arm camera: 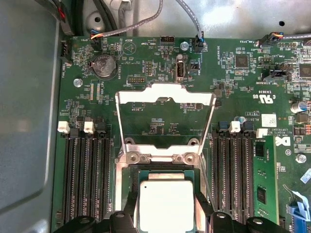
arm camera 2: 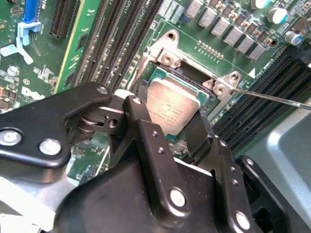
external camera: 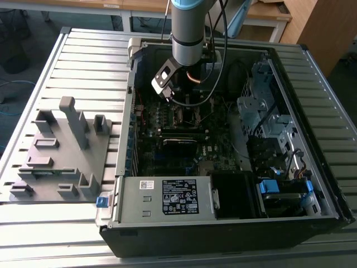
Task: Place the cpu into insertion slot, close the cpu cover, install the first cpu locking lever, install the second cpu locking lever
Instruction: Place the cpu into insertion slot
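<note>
With the fingers (arm camera 2: 143, 131) closed on two opposite edges of the cpu (arm camera: 166, 201), which sits squarely in the insertion slot (arm camera 2: 187, 75) while the cpu cover (arm camera: 167, 91) stands swung open and clear, keep the chip level, aligned and free of side load, since full seating cannot be confirmed.

In exterior view, table (external camera: 83, 56) w/ grey ribbed metal top. On it: open PC case (external camera: 167, 237), centre to 3 o'clock; grey fixture plate (external camera: 61, 167) w/ upright blocks at 9 o'clock, just beside the case.
</note>
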`<act>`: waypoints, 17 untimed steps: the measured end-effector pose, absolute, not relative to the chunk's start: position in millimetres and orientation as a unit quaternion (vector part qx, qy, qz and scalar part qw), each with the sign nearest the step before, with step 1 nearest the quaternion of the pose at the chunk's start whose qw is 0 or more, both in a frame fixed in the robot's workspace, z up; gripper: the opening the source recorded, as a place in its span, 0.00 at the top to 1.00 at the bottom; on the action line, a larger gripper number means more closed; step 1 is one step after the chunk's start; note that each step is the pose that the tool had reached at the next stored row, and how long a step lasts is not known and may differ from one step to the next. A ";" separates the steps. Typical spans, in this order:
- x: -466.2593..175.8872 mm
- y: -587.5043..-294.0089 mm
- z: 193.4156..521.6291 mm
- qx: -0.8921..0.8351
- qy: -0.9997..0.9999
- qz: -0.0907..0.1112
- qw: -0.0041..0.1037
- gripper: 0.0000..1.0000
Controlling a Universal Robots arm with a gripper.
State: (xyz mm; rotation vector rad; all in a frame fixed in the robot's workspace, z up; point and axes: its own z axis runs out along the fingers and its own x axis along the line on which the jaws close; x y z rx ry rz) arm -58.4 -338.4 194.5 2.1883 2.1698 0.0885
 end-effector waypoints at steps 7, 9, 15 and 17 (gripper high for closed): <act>-58.3 -336.1 194.4 0.709 0.704 0.029 0.029 0.46; -58.3 -336.1 194.3 0.709 0.704 0.029 0.029 0.46; -58.3 -336.0 193.3 0.709 0.704 0.029 0.029 0.46; -58.3 -335.8 193.3 0.709 0.704 0.029 0.029 0.46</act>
